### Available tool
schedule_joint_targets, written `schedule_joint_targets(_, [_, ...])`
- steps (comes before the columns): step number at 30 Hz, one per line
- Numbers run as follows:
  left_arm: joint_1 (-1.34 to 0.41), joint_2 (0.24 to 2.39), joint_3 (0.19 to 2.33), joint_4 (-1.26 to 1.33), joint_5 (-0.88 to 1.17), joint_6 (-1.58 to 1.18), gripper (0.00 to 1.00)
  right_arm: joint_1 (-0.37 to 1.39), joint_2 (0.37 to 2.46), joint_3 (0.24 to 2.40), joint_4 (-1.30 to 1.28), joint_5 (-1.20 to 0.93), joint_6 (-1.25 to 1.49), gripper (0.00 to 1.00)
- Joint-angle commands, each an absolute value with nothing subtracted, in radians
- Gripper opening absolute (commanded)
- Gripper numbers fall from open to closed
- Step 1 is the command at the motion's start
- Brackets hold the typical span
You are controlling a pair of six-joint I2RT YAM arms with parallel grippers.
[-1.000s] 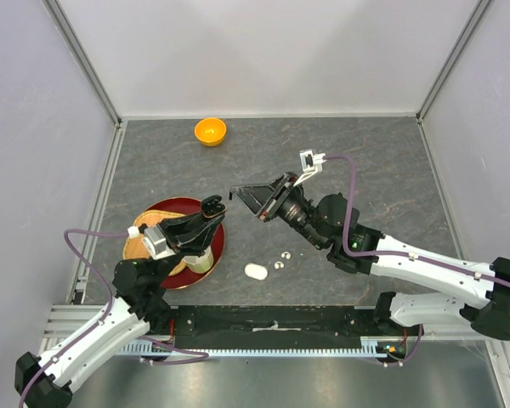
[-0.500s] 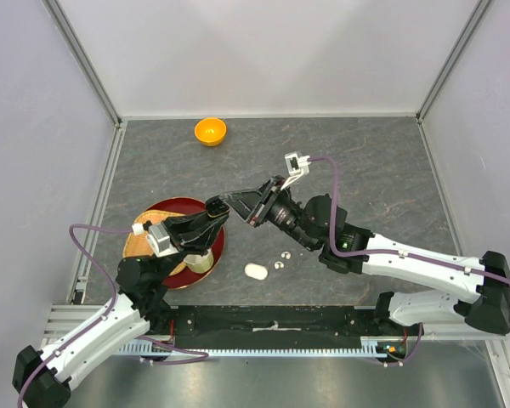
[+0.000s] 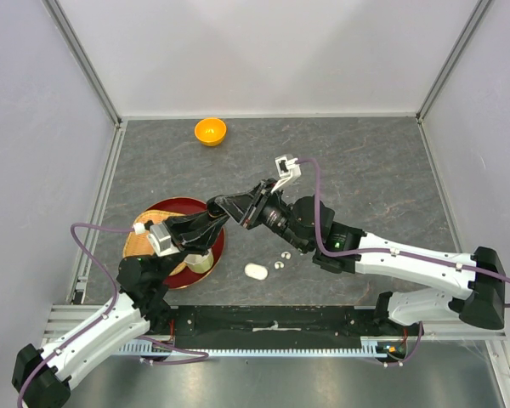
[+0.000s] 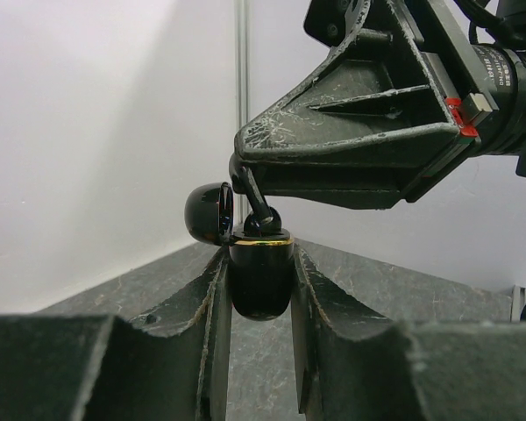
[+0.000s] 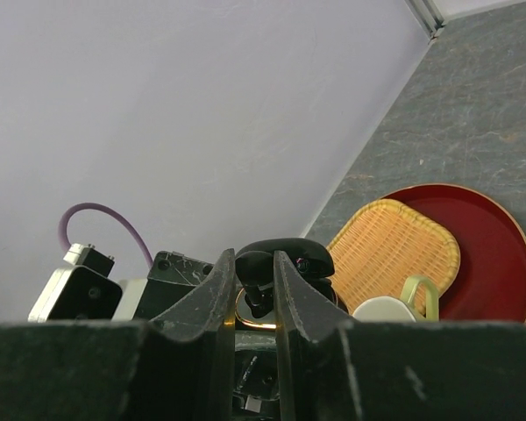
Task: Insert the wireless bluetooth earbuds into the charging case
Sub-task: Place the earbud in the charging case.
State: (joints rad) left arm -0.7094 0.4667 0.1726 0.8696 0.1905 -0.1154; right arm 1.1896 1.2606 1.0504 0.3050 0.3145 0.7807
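Black earbud [image 4: 261, 224] is at the mouth of the black charging case [image 4: 261, 285], so you are partway through an insertion. Your right gripper [image 5: 255, 282] is closed on the bud's stem, with its tips angled down over the case. Your left gripper [image 4: 261, 263] clamps the case body from both sides and holds it upright above the table [image 3: 365, 170], with the hinged lid [image 4: 209, 212] swung back. The bud's head touches the gold rim of the opening. Judged from the left wrist view, it is not yet seated, since most of it stands proud of the rim. No view lets you tell whether another black bud already lies inside.

Outstanding work: a silvery bud [image 3: 279, 264] and a second silvery bud [image 3: 286, 254] lie loose on the table near a white case [image 3: 255, 271], which is too small for you to tell its lid state. A red plate [image 5: 500, 263] with a woven mat [image 5: 394, 246] and a cup [image 5: 394, 309] sits under the left arm, and an orange bowl [image 3: 210, 131] sits well apart
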Motion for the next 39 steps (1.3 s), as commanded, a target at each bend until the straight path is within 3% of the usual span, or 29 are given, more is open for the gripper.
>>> schedule_joint_targets(1, [-0.71,0.476,0.199,0.922,0.198,-0.141,0.02,1.203,1.276,1.104,0.299,0.337,0.759,0.0])
schedule_joint_targets(39, [-0.712,0.448,0.189,0.994,0.1,-0.153,0.02,1.308,1.313,1.138,0.152,0.52,0.627,0.0])
